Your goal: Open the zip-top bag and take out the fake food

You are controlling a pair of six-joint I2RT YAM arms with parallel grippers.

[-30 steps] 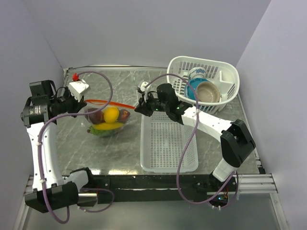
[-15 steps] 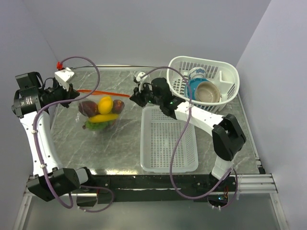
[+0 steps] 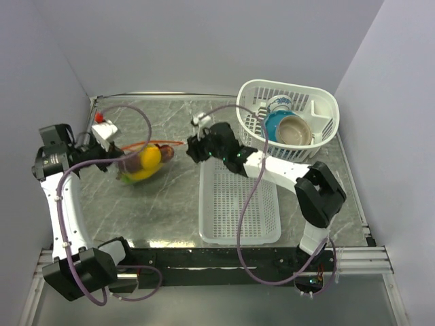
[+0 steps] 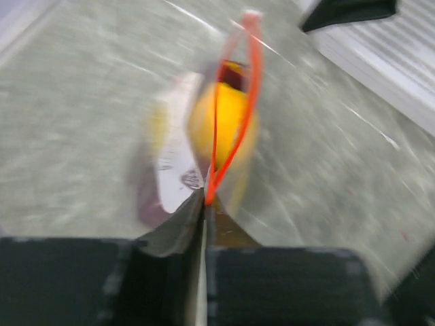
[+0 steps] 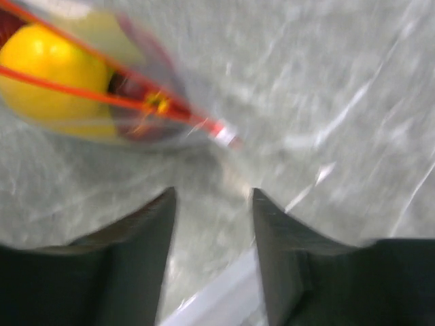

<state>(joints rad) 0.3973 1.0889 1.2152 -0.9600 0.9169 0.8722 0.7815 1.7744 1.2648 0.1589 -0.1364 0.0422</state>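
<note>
The zip-top bag (image 3: 141, 163) hangs from my left gripper above the grey marble table, left of centre. Its orange-red zipper strip (image 3: 163, 143) runs toward the right. Through the clear plastic I see the fake food: a yellow round fruit (image 3: 150, 157), a banana (image 3: 139, 175) and a dark red piece (image 3: 166, 153). My left gripper (image 3: 117, 155) is shut on the strip's left end. In the left wrist view the gripper (image 4: 205, 199) pinches it and the two strip halves (image 4: 234, 129) bow apart over the yellow fruit (image 4: 221, 119). My right gripper (image 3: 192, 149) is open just right of the bag. In its wrist view the gripper (image 5: 212, 197) holds nothing, with the strip's free end (image 5: 224, 136) a little beyond it.
A flat white slotted basket (image 3: 238, 197) lies right of centre, under the right arm. A taller white basket (image 3: 319, 102) at the back right holds a blue bowl (image 3: 273, 125) and a tan bowl (image 3: 296, 130). Walls close in on the left, back and right.
The right gripper has opened and let go of the zipper strip's right end. The strip is no longer stretched between the grippers. The left gripper has come down a little with the bag.
</note>
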